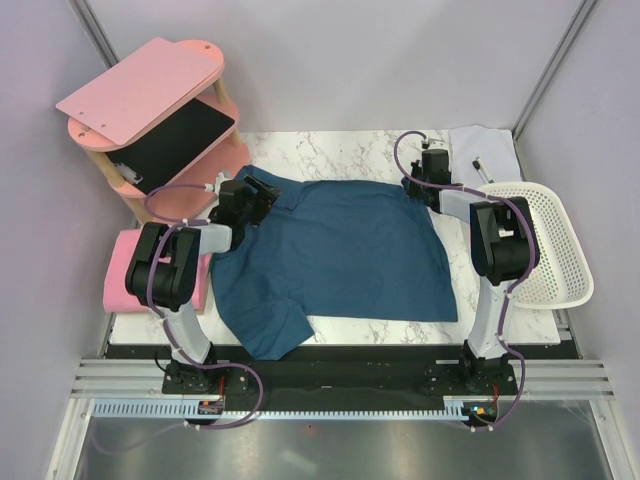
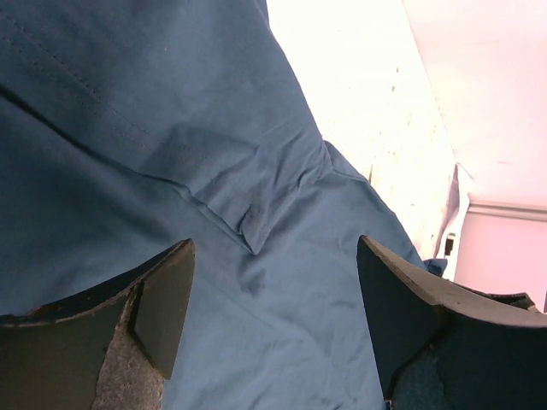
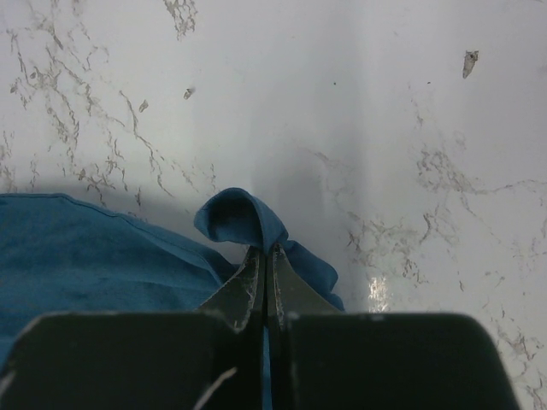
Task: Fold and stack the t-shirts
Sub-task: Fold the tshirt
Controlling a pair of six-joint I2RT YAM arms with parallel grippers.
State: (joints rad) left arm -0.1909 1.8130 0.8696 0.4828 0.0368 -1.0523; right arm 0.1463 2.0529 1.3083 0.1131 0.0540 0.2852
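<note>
A dark teal-blue t-shirt (image 1: pixel 340 250) lies spread on the marble table (image 1: pixel 330 150), one sleeve hanging toward the near edge. My left gripper (image 1: pixel 258 195) is open just above its far left part, jaws wide apart over wrinkled cloth (image 2: pixel 214 171) and empty (image 2: pixel 273 248). My right gripper (image 1: pixel 415 188) is at the shirt's far right corner; in the right wrist view it (image 3: pixel 265 249) is shut on a small fold of the teal cloth (image 3: pixel 85 248). A pink block lies at the table's left edge, partly hidden by the left arm.
A pink wooden shelf (image 1: pixel 150 90) with a black flat item (image 1: pixel 185 140) stands at the back left. A white mesh basket (image 1: pixel 550 240) sits at the right edge. A small white cloth with a pen (image 1: pixel 485 155) lies at the back right.
</note>
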